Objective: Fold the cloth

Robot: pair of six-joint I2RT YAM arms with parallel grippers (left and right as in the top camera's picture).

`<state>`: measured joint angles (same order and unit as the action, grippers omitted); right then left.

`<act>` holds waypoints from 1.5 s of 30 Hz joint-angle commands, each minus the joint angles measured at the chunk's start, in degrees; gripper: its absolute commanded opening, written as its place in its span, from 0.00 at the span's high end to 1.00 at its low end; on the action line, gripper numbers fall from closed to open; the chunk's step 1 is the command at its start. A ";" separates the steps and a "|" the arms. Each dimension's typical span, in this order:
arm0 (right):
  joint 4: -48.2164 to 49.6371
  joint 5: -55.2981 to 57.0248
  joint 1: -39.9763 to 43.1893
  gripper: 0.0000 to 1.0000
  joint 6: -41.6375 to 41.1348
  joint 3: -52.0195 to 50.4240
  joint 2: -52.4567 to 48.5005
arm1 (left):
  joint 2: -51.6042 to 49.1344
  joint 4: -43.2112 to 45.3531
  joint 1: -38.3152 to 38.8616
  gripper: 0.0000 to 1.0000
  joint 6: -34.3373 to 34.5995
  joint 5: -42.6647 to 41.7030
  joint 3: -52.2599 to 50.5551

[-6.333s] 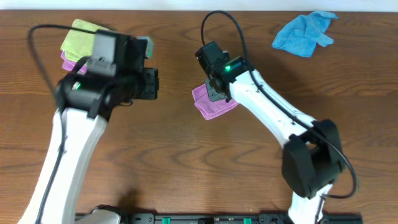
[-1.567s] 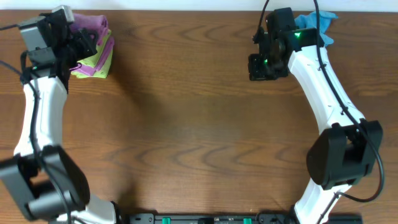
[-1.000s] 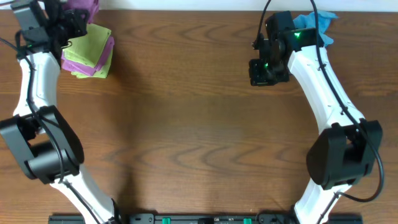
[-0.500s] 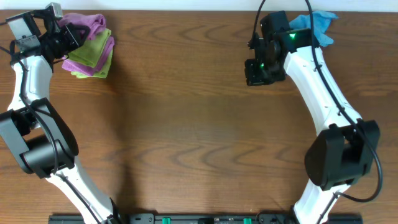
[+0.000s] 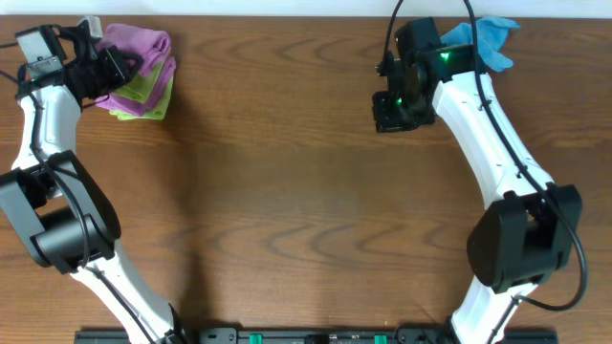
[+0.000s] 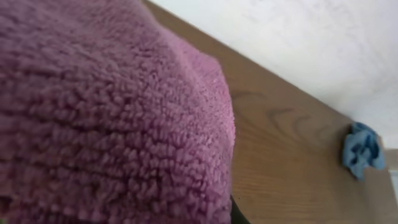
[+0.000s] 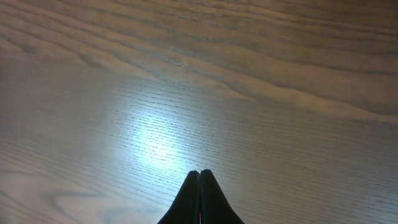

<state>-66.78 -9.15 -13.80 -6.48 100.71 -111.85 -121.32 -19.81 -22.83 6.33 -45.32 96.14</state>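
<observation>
A purple cloth (image 5: 141, 44) lies bunched on top of a green cloth (image 5: 145, 93) at the table's far left corner. My left gripper (image 5: 107, 67) sits at the purple cloth's left edge and looks shut on it. In the left wrist view the purple cloth (image 6: 106, 118) fills most of the frame and hides the fingers. A crumpled blue cloth (image 5: 481, 38) lies at the far right; it also shows in the left wrist view (image 6: 363, 158). My right gripper (image 5: 392, 110) is shut and empty, left of the blue cloth, above bare wood (image 7: 199, 180).
Another purple cloth edge (image 5: 117, 113) shows under the green one. The wooden table (image 5: 306, 210) runs from the pile to the blue cloth. The table's far edge meets a white wall (image 6: 298, 43).
My left gripper has swung down and left to the table's far left corner, bringing the purple cloth onto the green one. My right gripper has drifted slightly right.
</observation>
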 commanded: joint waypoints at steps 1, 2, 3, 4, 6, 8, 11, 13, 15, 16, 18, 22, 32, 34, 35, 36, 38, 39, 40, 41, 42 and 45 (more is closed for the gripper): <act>0.15 0.35 -0.55 0.98 0.11 0.63 0.61 | 0.31 -1.68 -0.39 0.94 -2.47 4.50 0.79; 0.22 0.35 -0.55 0.99 0.11 0.63 0.63 | 0.31 -2.56 -0.39 0.94 -2.54 5.20 0.79; 0.28 0.33 -0.55 0.98 0.11 0.63 0.63 | 0.31 -3.54 -0.39 0.94 -2.54 5.90 0.79; 0.33 0.33 -0.55 0.99 0.09 0.63 0.63 | 0.31 -4.55 -0.39 0.94 -2.49 6.93 0.79; 0.35 0.33 -0.55 0.99 0.11 0.63 0.63 | 0.31 -6.60 -0.39 0.90 -2.49 8.52 0.79; 0.35 0.33 -0.55 0.98 0.09 0.63 0.61 | 0.31 -8.28 -0.42 0.92 -2.21 9.75 0.79; 0.17 0.31 -0.55 0.98 0.11 0.63 0.63 | 0.31 -9.75 -0.42 0.94 -0.96 12.63 0.79; -0.02 0.31 -0.55 0.98 0.11 0.63 0.63 | 0.31 -10.16 -0.46 0.94 -0.98 13.44 0.79; -0.26 0.33 -0.66 0.99 0.11 0.63 0.61 | 0.31 -10.27 -0.50 0.60 -0.96 13.40 0.79; -0.33 0.33 -0.74 0.98 0.11 0.63 0.63 | 0.31 -10.27 -0.52 0.46 -0.94 13.38 0.79; -0.35 0.33 -0.98 0.98 0.13 0.63 0.63 | 0.31 -10.38 -0.55 0.11 -0.81 13.40 0.79; -0.28 0.33 -1.70 0.99 0.13 0.63 0.61 | 0.37 -11.54 -1.27 0.05 0.57 13.40 0.79; -1.09 0.33 -2.78 0.99 0.13 0.66 0.66 | 4.55 -21.53 -6.56 0.05 3.32 13.38 0.79; -2.12 0.35 -2.78 0.98 0.15 0.66 1.01 | 6.84 -24.65 -7.19 0.05 1.97 13.40 0.79; -2.78 0.35 -2.78 0.99 0.39 0.66 1.55 | 8.24 -25.97 -7.34 0.05 0.92 13.88 0.79; -3.34 0.39 -2.78 0.99 0.39 0.66 2.21 | 10.19 -27.30 -7.39 0.05 0.09 14.69 0.79; -4.35 0.48 -2.78 0.98 1.51 0.66 4.79 | 14.88 -29.68 -7.39 0.05 -0.26 16.63 0.79; -4.83 1.33 -2.78 0.98 1.51 0.66 6.40 | 17.81 -30.64 -7.37 0.05 -0.37 17.27 0.79; -5.38 2.51 -2.78 0.99 1.51 0.66 8.15 | 20.13 -31.28 -7.37 0.05 -0.37 17.55 0.79; -5.99 3.61 -2.78 0.98 1.51 0.66 10.08 | 22.77 -31.98 -7.37 0.05 -0.35 17.73 0.79; -6.54 4.31 -2.78 0.98 1.62 0.66 11.72 | 25.07 -32.74 -7.37 0.05 -0.33 17.90 0.79; -8.90 4.68 -2.78 0.99 3.34 0.66 18.25 | 33.14 -36.15 -7.37 0.05 -0.33 18.40 0.79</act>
<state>-74.41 -6.42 -16.21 -5.39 100.71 -100.60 -93.97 -54.08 -30.22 7.14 -28.51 96.16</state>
